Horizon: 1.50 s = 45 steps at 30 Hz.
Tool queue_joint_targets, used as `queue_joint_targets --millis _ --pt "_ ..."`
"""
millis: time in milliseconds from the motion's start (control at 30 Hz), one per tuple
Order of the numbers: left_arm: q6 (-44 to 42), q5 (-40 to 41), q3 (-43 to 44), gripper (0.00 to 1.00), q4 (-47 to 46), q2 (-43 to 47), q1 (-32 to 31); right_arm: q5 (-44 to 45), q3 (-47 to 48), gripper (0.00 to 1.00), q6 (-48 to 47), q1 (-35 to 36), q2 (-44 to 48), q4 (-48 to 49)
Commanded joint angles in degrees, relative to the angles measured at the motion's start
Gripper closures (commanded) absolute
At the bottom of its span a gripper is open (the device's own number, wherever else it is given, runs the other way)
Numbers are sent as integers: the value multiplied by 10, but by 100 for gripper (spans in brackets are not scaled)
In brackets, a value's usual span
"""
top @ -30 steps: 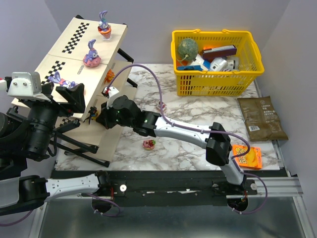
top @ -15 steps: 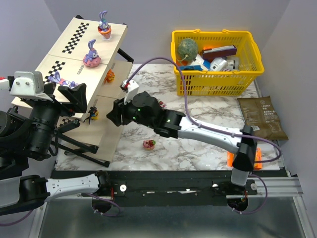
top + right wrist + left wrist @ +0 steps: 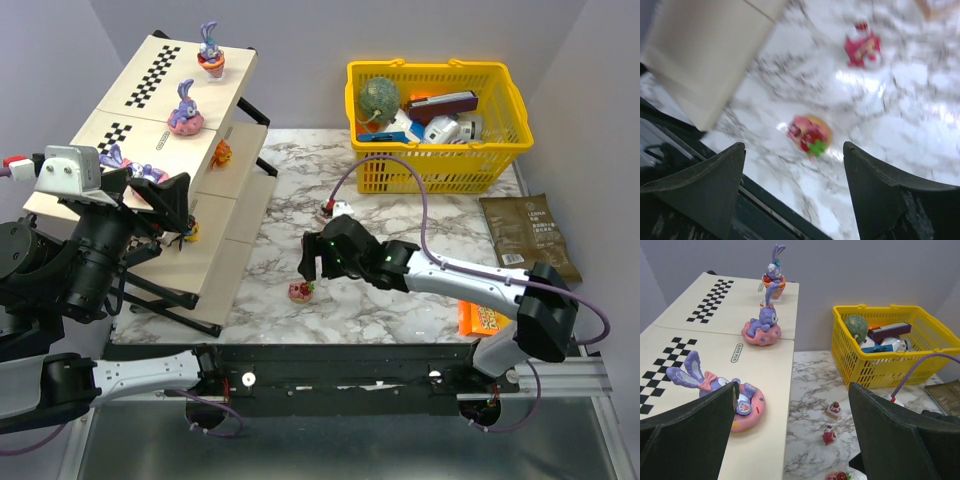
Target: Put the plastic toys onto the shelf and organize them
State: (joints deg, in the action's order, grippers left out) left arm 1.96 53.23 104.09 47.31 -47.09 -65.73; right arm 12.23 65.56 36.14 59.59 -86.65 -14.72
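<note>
The shelf [image 3: 150, 110] stands slanted at the left. On its beige panels sit three purple-eared rabbits [image 3: 209, 50] [image 3: 185, 110] [image 3: 130, 165], an orange toy [image 3: 222, 152] and an orange-black toy [image 3: 190, 232]. A pink-red toy with a green leaf [image 3: 300, 291] lies on the marble. My right gripper [image 3: 310, 272] is still moving toward it, open and empty; in the right wrist view the toy [image 3: 810, 135] shows between the fingers [image 3: 715, 185]. A red toy [image 3: 862, 47] lies beyond. My left gripper [image 3: 793, 387] is open beside the nearest rabbit [image 3: 720, 395]. A cake toy [image 3: 834, 409] and the red toy [image 3: 829, 435] lie on the table.
A yellow basket [image 3: 435, 160] holding a green ball and boxes stands at the back right. A brown packet [image 3: 528, 238] and an orange snack packet [image 3: 485, 318] lie at the right. A black rail [image 3: 350, 365] runs along the near edge.
My right gripper moved away from the shelf's lower tier and opened on its way right over the table toward the pink-red toy. The left arm shifted slightly.
</note>
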Motion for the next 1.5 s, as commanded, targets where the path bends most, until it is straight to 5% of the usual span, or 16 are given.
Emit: queue_joint_targets --millis 0,867,1067,1300,1467 --pt "26 -15 -7 1 17 -5 1 -61 -26 13 76 -3 -31 -31" --pt "54 -23 -10 1 45 20 1 -116 7 38 155 -32 -171 20" --pt "56 -16 -8 1 47 30 1 -110 11 58 163 -31 -180 18" --pt "55 -6 -10 1 52 31 1 -119 24 94 167 -30 -179 18" --pt "50 -5 -6 1 45 30 1 -119 68 99 169 -13 -189 18"
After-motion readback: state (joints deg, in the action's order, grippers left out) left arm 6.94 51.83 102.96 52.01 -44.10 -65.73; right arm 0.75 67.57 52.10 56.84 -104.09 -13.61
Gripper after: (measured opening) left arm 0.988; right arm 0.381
